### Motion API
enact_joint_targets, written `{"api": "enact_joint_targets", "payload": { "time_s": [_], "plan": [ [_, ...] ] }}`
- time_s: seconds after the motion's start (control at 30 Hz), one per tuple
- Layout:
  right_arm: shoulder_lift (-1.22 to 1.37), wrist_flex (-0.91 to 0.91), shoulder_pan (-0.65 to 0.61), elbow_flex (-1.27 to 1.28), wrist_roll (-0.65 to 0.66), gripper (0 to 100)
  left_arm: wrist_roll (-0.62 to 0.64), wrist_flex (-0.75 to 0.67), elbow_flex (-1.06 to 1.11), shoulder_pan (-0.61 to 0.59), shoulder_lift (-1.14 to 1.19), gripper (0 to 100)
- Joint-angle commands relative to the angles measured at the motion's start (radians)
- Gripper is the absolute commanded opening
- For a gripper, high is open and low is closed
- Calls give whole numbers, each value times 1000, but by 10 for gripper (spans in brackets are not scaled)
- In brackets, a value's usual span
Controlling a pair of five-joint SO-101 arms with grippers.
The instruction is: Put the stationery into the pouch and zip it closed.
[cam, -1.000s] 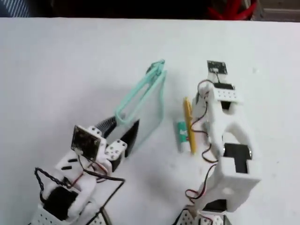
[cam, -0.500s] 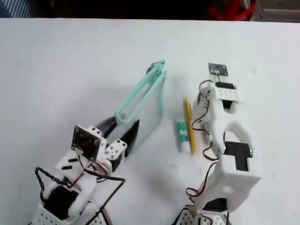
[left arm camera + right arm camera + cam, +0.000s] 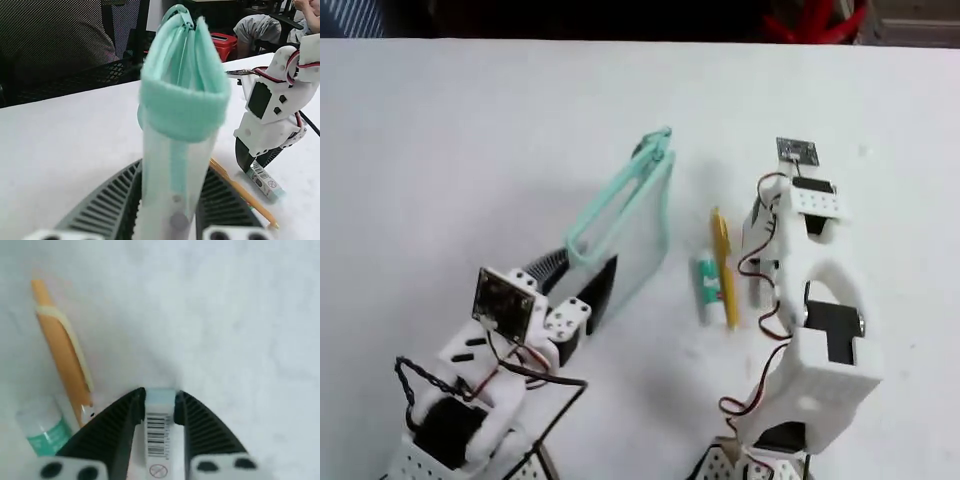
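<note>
— Step in hand?
— Looks like a pick-up: barcoded stick (image 3: pixel 159 430) pinched tight in the right gripper (image 3: pixel 160 394), low at the table (image 3: pixel 470 130), just beside the orange pen (image 3: pixel 723 265) and glue stick (image 3: pixel 706 283).
— And the pouch (image 3: pixel 625 215)?
— Clamped at one end in the left gripper (image 3: pixel 175 200), mouth open, near the pen.
— Next?
— Probably calls for lifting, carrying across, and lining up with that narrow mouth before letting go.

In right hand (image 3: pixel 160 394), barcoded item (image 3: pixel 159 430) cut by frame edge; pouch (image 3: pixel 182 125) base likewise.
</note>
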Motion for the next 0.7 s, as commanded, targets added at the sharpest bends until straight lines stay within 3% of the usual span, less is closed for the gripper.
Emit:
{"api": "enact_joint_targets", "payload": {
  "time_s": [0.0,0.33,0.67],
  "plan": [
    [-10,-12,5,-8,12,16,9,6,-3,15,5,142],
    [-104,-45,39,44,11,18,9,6,-2,15,5,142],
    [-754,-440,-13,634,5,18,9,6,-5,12,5,142]
  ]
}}
